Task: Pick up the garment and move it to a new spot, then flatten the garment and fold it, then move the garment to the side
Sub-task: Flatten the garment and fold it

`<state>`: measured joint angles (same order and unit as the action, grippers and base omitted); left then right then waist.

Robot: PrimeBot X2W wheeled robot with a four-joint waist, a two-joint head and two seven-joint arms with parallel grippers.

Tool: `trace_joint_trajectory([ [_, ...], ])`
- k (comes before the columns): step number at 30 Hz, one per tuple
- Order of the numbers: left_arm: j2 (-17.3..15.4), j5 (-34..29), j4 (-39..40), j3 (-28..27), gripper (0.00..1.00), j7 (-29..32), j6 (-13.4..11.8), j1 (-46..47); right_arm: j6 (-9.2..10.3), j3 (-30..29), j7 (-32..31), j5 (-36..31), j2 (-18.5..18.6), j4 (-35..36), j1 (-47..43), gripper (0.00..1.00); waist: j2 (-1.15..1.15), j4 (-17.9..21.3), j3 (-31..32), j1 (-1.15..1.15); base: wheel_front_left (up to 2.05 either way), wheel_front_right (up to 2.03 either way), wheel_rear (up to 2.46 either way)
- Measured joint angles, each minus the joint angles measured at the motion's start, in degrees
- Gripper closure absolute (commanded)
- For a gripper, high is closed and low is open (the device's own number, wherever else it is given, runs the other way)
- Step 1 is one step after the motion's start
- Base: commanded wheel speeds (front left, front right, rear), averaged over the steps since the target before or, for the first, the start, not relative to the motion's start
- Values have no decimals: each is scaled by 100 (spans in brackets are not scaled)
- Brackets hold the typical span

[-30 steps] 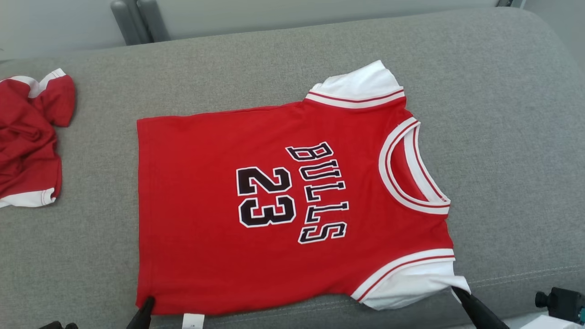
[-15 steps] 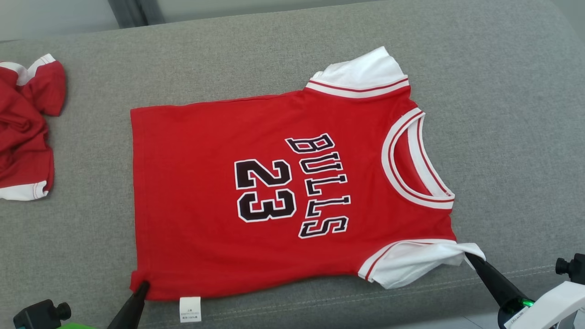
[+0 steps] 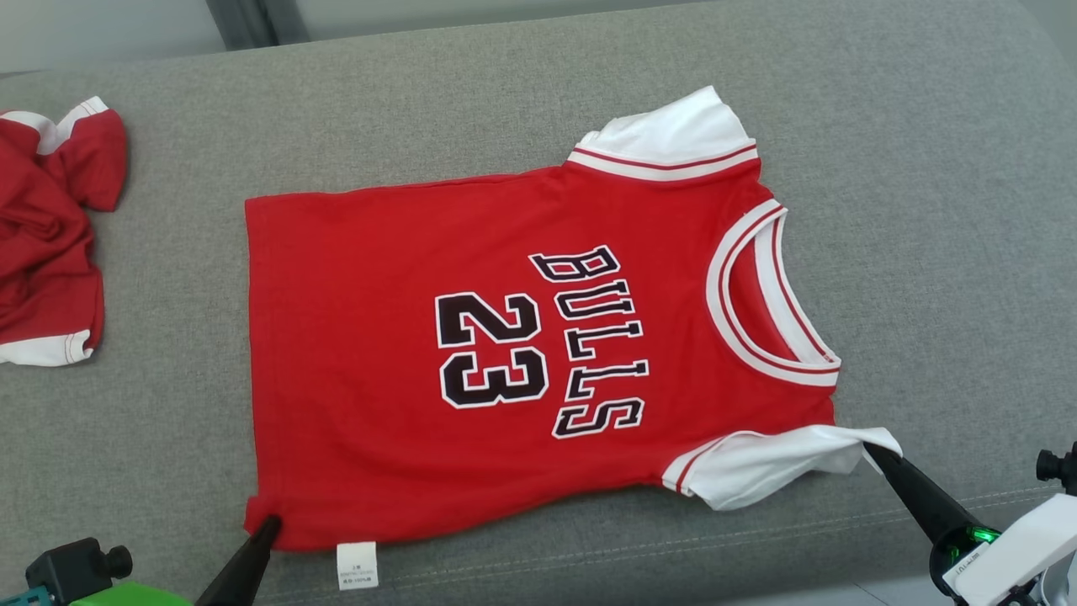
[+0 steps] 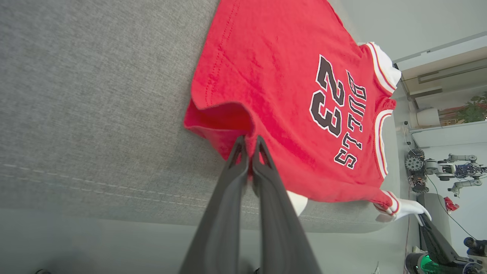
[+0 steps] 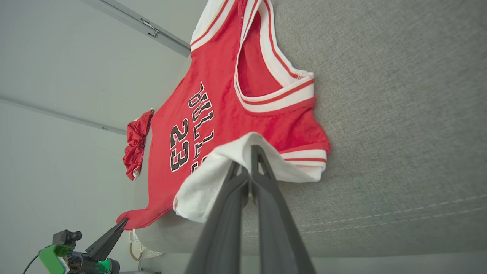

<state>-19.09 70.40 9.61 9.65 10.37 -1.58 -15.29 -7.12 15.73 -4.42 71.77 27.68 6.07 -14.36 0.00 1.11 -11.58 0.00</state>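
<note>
One smooth red jersey [image 3: 362,421] on coarse, perhaps woven, cushion [image 3: 925,210]

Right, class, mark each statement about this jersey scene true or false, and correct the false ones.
1. The left hand pinches a hem corner of the jersey. True.
2. The right hand hangs open over the collar. False: it is shut on the white sleeve.
3. The jersey lies print-up on the grey cushion. True.
4. A second red garment lies on the jersey. False: it lies apart, on the robot's left.
</note>
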Motion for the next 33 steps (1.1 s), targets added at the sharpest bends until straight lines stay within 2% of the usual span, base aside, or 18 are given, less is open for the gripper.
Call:
trace_joint_trajectory([
  [16, -188, 27, 109, 19, 100, 431, -297, 252, 0, 1, -170, 91, 37, -45, 336, 100, 0, -16, -65, 0, 0, 0, 0],
  [33, -309, 23, 103, 100, 100, 803, -407, 883, 0, 15, -259, 88, 33, -192, 905, 100, 0, 44, -385, 0, 0, 0, 0],
])
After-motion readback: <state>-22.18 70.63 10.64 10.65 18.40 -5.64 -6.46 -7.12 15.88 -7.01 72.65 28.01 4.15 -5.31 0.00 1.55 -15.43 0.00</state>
